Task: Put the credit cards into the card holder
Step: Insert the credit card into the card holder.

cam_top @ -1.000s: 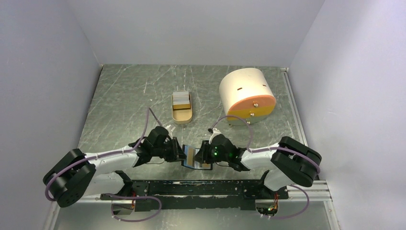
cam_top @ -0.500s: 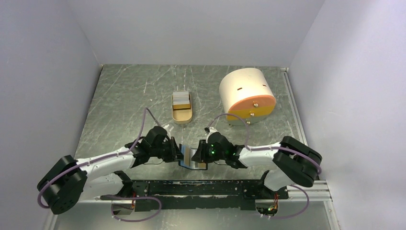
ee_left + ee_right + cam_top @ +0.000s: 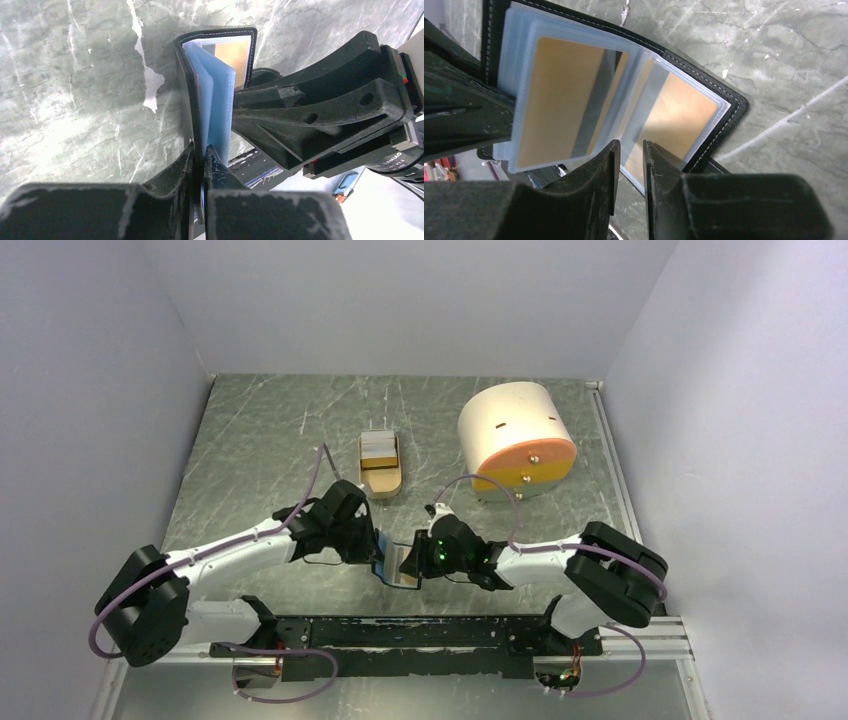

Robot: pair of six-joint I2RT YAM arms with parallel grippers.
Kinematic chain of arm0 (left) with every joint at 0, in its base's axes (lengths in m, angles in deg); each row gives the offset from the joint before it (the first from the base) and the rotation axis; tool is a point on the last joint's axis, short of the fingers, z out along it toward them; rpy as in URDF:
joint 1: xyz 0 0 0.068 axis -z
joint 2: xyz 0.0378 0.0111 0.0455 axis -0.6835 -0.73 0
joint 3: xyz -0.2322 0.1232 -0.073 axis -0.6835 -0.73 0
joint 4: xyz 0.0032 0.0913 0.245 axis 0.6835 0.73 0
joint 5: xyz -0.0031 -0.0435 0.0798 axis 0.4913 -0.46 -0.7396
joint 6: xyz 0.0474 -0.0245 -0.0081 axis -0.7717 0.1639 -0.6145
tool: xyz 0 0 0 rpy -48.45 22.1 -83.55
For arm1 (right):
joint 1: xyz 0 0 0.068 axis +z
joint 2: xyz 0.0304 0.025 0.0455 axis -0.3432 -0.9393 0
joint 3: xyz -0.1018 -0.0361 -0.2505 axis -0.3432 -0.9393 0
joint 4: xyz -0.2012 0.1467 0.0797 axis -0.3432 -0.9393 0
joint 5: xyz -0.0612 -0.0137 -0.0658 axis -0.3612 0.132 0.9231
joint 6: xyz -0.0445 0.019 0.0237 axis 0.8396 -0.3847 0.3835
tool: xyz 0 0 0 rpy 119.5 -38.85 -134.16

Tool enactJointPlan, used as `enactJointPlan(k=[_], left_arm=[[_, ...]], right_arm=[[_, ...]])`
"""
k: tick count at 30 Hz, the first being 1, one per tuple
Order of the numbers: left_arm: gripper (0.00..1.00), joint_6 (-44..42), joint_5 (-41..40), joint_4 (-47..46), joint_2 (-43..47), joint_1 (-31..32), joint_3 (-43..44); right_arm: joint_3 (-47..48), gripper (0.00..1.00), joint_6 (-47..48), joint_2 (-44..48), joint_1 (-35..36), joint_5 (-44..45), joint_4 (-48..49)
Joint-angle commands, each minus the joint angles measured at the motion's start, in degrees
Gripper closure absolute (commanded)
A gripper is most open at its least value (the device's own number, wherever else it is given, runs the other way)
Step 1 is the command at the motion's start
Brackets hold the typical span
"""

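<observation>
Marbled grey table (image 3: 260,440) carries a cream-and-orange cylinder (image 3: 510,425) toward its far right corner and a tan tray (image 3: 380,480) at mid-table. Near the front edge, the open card holder (image 3: 402,562) has orange credit cards (image 3: 559,95) in its pockets (image 3: 519,60). The left gripper (image 3: 202,155) pinches its cover. The right gripper (image 3: 630,150) straddles the pockets' edge, grip unclear.

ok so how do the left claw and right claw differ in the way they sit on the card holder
The left claw is shut on the black cover edge of the card holder, while the right claw sits part open around the edge of a clear inner sleeve instead. The left claw's jaws nearly meet, whereas the right claw's jaws show a slim gap. Both sit on the same opened card holder, from opposite sides.
</observation>
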Motion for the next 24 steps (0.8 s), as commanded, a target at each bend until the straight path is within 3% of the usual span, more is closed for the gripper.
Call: enactJointPlan(k=[1, 10, 15, 24], left_arm=[[0.91, -0.7, 7.0, -6.2, -1.8, 0.3, 0.9], [0.91, 2.9, 10.6, -16.6, -1.2, 0.3, -6.1], [0.91, 3.1, 7.0, -12.8, -1.1, 0.3, -6.1], [0.91, 3.6, 3.9, -7.9, -1.5, 0.3, -5.2]], right_arm=[[-0.9, 0.72, 0.6, -3.7, 0.4, 1.7, -2.2], [-1.9, 0.71, 0.3, -2.9, 0.5, 2.0, -1.0], [-1.8, 0.69, 0.5, -1.0, 0.4, 3.9, -4.4], [-2.1, 0.67, 1.3, 10.5, 0.3, 8.7, -15.1]])
